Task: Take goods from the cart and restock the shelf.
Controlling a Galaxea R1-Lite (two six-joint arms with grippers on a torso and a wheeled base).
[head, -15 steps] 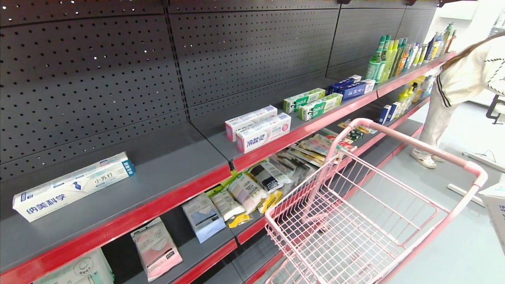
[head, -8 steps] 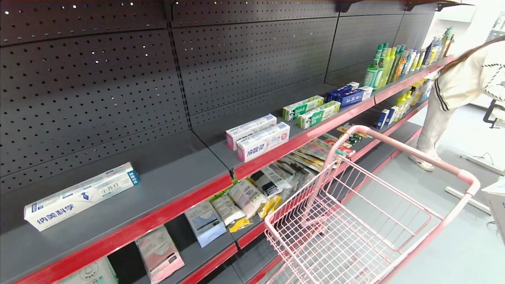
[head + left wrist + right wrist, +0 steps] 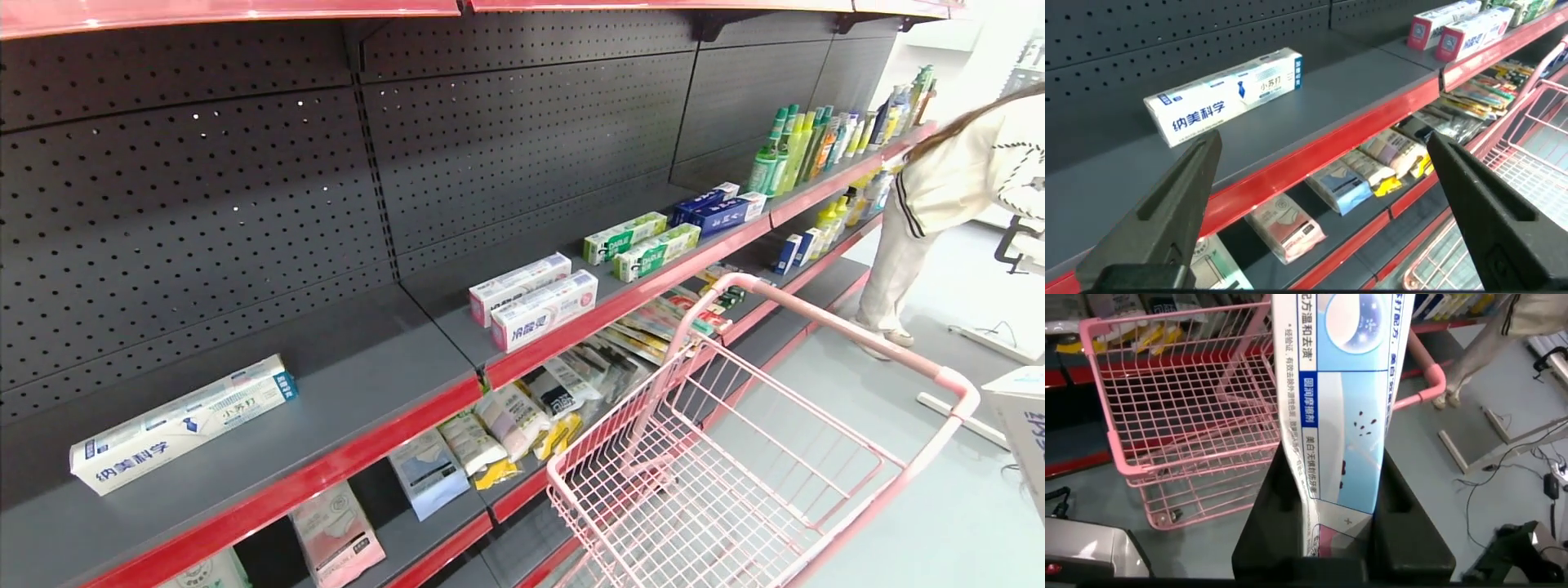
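Head camera tilted upward — right fingers [image 3: 1270, 518] clamp blue-lettered white box [image 3: 1343, 400].

The left hand [image 3: 1319, 192] has its 2 dark fingers [image 3: 1167, 212] spread wide apart. The right hand [image 3: 1339, 510] grips the lower end of a long box [image 3: 1343, 392], 1 finger pressed on each side.

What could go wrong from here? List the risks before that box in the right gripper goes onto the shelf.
1. The right gripper holds the long box near one end, most of it sticking out: it might pivot or slip.
2. The pink cart stands between arm and shelf; its handle could snag the box.
3. The open left gripper hangs before the white box lying on the shelf and might knock it.
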